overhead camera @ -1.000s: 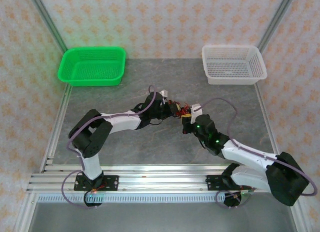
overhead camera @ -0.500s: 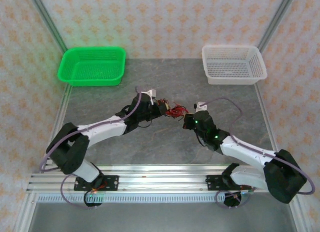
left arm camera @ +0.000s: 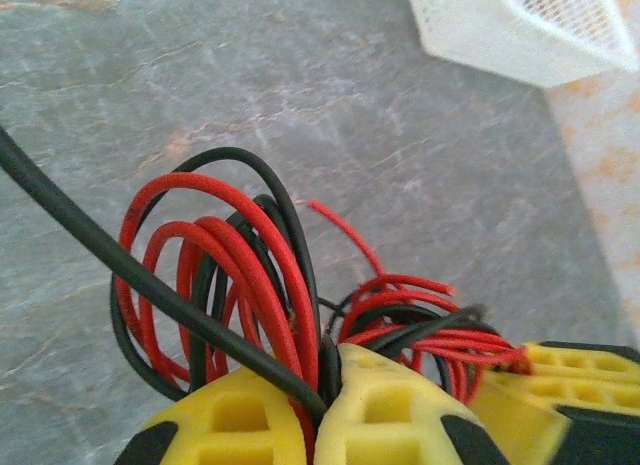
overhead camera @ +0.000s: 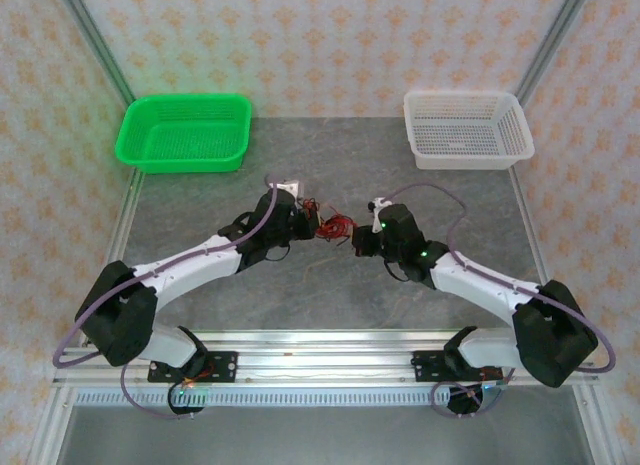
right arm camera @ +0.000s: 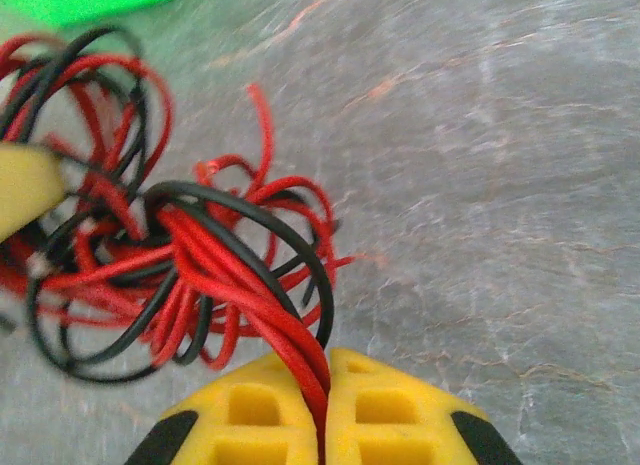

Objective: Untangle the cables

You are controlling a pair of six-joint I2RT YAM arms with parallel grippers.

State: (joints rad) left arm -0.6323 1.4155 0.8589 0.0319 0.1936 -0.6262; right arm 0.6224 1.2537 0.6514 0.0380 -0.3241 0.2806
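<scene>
The left gripper (left arm camera: 322,387) is clamping red and black strands tightly, and the right gripper (right arm camera: 325,390) is pinching red ones. Between them, the cables (overhead camera: 334,227) are bunching mid-table (overhead camera: 200,200), fanning out beyond both.

Robot test cell in lab, not home or shop. Grey stone-look tabletop (overhead camera: 330,295) boxed in by aluminium frame posts (overhead camera: 95,40) and patterned wall panels (overhead camera: 330,45). Slotted aluminium rail (overhead camera: 320,360) at near edge, well behind both pincers, with arm bases (overhead camera: 195,365) bolted on. Green basket (overhead camera: 185,132) well beyond left pincer (overhead camera: 318,228), white basket (overhead camera: 466,129) well beyond right pincer (overhead camera: 357,241). Purple cabling (overhead camera: 440,197) looped along arms behind each pincer.
</scene>
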